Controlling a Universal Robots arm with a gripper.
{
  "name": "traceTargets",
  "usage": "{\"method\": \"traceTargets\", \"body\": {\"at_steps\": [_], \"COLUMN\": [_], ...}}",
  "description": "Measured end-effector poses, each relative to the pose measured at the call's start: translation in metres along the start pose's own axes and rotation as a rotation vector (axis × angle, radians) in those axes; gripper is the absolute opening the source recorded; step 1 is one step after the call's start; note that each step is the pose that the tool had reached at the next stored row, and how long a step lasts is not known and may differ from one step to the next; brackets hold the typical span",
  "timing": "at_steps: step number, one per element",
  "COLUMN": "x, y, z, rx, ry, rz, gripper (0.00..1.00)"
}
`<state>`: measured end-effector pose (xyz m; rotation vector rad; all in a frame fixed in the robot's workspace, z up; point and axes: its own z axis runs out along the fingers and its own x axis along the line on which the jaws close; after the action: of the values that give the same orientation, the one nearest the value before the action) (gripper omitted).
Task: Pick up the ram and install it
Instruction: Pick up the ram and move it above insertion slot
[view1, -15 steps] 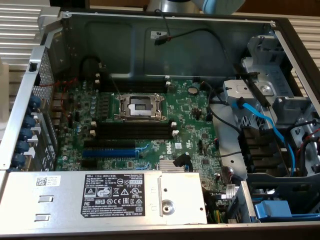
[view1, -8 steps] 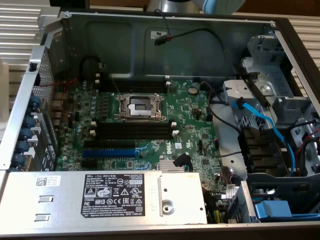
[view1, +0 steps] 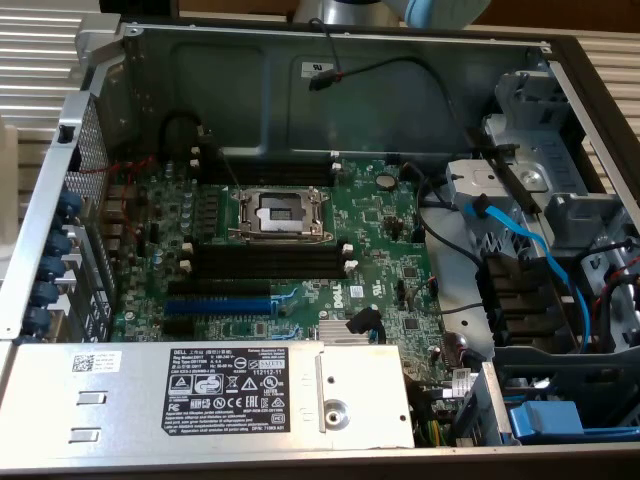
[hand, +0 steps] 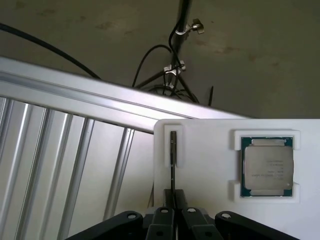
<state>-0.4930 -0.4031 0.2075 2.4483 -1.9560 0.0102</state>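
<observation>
Gripping the ram (hand: 173, 150) edge-on, gripper (hand: 172, 212) fingers pinched onto it, in its slot along the white tray's (hand: 210, 175) edge, apart from the seated processor (hand: 267, 166). Could snag on the slot walls or slip from so narrow a pinch if drawn out tilted.

One ram (hand: 172, 152), one processor chip (hand: 267, 166), one white holder (hand: 210, 170), one motherboard (view1: 380, 228), one blue slot (view1: 218, 305).

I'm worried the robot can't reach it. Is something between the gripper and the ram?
Nothing visible is in the way. The gripper is closed on the ram, which stands on edge in a slot of the white holder. The processor chip sits apart in its own pocket.
</observation>
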Motion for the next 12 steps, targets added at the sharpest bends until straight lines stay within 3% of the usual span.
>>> {"method": "traceTargets", "body": {"at_steps": [12], "x": [-0.001], "y": [-0.0002], "z": [-0.0268], "rx": [-0.0016], "ry": [-0.0004], "rz": [0.000], "gripper": [0.12]}}
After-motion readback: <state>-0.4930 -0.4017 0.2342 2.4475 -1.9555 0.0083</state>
